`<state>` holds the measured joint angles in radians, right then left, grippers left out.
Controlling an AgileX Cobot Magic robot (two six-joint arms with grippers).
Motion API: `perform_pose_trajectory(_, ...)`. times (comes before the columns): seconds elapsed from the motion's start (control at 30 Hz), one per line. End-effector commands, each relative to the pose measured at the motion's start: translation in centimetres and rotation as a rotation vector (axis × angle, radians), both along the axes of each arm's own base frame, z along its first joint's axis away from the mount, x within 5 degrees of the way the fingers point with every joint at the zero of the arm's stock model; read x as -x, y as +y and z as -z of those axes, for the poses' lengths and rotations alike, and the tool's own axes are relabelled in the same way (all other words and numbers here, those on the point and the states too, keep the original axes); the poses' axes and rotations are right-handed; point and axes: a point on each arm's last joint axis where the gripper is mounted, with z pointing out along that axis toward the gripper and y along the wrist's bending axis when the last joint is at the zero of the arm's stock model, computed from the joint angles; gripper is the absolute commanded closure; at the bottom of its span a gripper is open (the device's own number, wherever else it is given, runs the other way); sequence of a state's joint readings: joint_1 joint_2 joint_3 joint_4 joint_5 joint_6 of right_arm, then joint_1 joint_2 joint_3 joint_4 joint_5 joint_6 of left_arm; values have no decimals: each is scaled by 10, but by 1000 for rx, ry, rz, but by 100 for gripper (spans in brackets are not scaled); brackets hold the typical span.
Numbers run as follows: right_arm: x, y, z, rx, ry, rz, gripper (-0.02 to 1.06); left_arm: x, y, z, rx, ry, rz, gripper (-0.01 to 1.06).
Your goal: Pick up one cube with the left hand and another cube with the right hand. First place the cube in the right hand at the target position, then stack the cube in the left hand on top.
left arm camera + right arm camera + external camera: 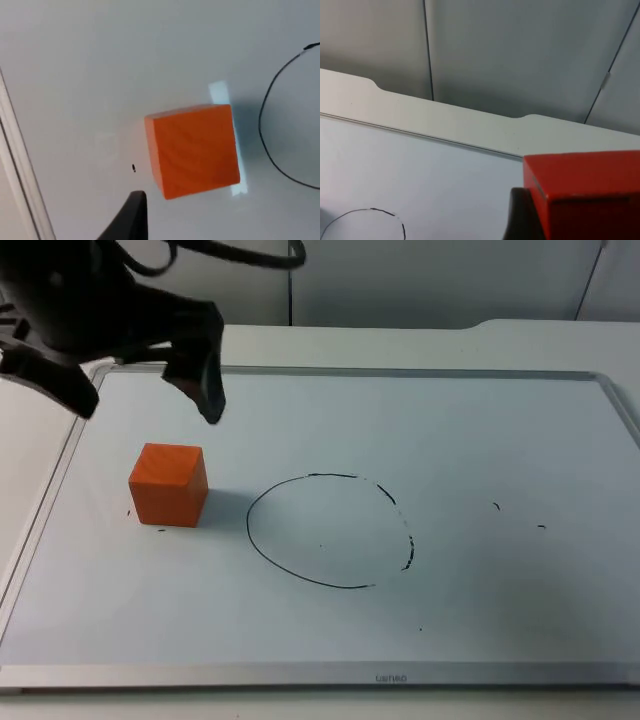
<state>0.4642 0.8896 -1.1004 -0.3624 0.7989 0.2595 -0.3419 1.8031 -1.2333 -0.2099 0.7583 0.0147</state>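
An orange cube [168, 483] [192, 150] rests on the whiteboard, left of a hand-drawn black circle [330, 530] [267, 140]. My left gripper [148, 400] hovers open above and behind this cube, its two fingers spread wider than the cube and not touching it. One left fingertip [132, 220] shows close to the cube's side in the left wrist view. My right gripper [582, 222] is shut on a red cube [585, 190], held up off the board, with one black finger [520, 220] against the cube's side.
The whiteboard [480, 440] has a thin metal frame [300, 676] [20, 165]. A few small ink marks [497, 506] lie right of the circle. Behind the white table stands the grey partition wall [520, 50].
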Motion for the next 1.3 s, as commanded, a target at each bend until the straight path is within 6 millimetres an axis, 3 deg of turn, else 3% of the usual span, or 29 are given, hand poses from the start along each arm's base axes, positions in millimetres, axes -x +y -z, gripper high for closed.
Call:
perform_pose_trajectory(0.0, 1, 1, -2, -4, -27, -14, 105, -7, -11, 13, -4, 13, -7, 1)
perform_pose_trajectory(0.23, 1, 1, -2, -3, -27, -15, 105, -19, -17, 53, -53, 41, -58, 1)
perform_pose_trajectory(0.37, 1, 1, -2, 5, -28, -19, 105, -23, -15, 66, -89, 48, -83, 1)
perform_pose_trajectory(1.27, 1, 1, -2, 10, -33, -23, 105, -29, -17, 92, -89, 50, -95, 1)
